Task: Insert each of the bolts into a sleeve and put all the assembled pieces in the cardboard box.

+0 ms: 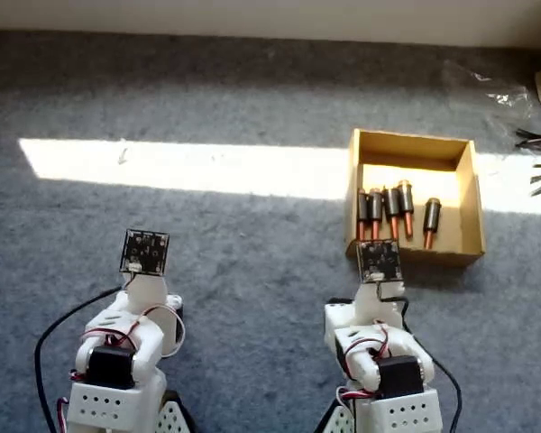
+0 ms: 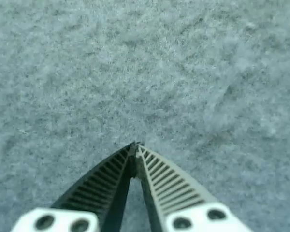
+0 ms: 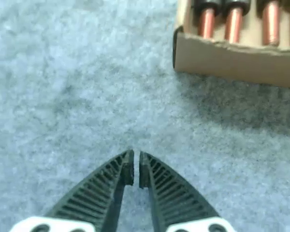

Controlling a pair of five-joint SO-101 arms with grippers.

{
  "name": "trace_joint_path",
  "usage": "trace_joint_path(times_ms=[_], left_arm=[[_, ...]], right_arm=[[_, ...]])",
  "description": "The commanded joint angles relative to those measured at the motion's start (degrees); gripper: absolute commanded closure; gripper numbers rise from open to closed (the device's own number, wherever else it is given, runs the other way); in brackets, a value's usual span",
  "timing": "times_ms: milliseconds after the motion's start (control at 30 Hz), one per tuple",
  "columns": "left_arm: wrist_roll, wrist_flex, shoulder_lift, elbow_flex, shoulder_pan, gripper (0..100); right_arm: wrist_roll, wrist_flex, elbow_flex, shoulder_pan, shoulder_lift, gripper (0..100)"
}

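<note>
Left jaws and right jaws closed, empty, above grey felt counter (image 2: pixel 135 72). Tan cardboard box (image 1: pixel 410 149), cropped in right wrist view, holds five black-sleeved copper bolts (image 1: pixel 393 206).

I am seeing a mottled grey desk (image 1: pixel 252 90) with a pale sunlit band crossing it. The cardboard box (image 1: pixel 413 144) is showing tan. Inside, the sleeves (image 1: pixel 431 214) are looking black and the bolts (image 3: pixel 234 24) coppery orange. The left fingers (image 2: pixel 106 183) and right fingers (image 3: pixel 101 193) are showing black ribbing on white bases, with possibly red wires (image 1: pixel 117 336) behind.
</note>
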Motion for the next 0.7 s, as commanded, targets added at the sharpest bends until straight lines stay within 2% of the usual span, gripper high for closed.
trace_joint_path(times_ms=[0,200,467,667], left_arm=[[0.4,1.6,-0.2,1.2,-1.6,99],[0.3,2.8,-0.2,1.2,-3.5,99],[0.4,2.8,-0.2,1.2,-12.5,99],[0.4,2.8,-0.2,1.2,-12.4,99]], right_arm=[[-0.5,0.9,6.8,-0.9,-0.5,98.1],[-0.5,0.9,6.8,-0.8,-0.5,98.3],[-0.4,0.9,6.8,-0.7,-0.5,98.3],[-0.4,0.9,6.8,-0.7,-0.5,98.3]])
